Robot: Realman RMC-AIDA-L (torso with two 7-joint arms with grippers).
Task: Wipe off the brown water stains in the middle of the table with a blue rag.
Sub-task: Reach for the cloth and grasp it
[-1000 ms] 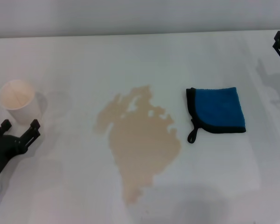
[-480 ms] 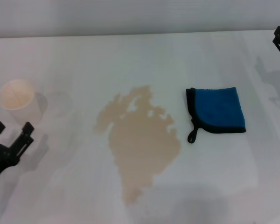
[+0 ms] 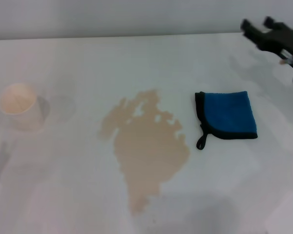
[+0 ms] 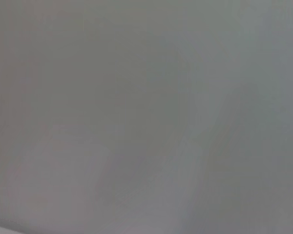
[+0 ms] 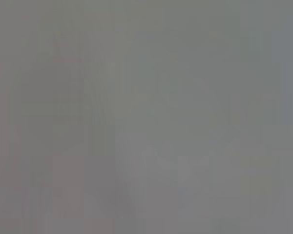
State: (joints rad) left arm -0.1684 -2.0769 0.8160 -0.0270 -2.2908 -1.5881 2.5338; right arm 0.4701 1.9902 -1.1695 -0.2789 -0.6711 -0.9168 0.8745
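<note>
Here the blue rag point(image 3: 227, 115) lies near the open right end effector point(image 3: 256, 23).

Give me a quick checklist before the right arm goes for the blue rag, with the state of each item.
1. Blue rag lying flat on the table, nothing on it: ok.
2. Rag clear of the brown water stains, a strip of bare table between them: ok.
3. Right claw open, fingers spread: ok.
4. Right claw over the rag: not ok, it hangs beyond the rag near the table's far edge.
5. Paper cup off the wiping path, to the stains' left: ok.
6. Left claw position: cannot tell, not in view.
</note>
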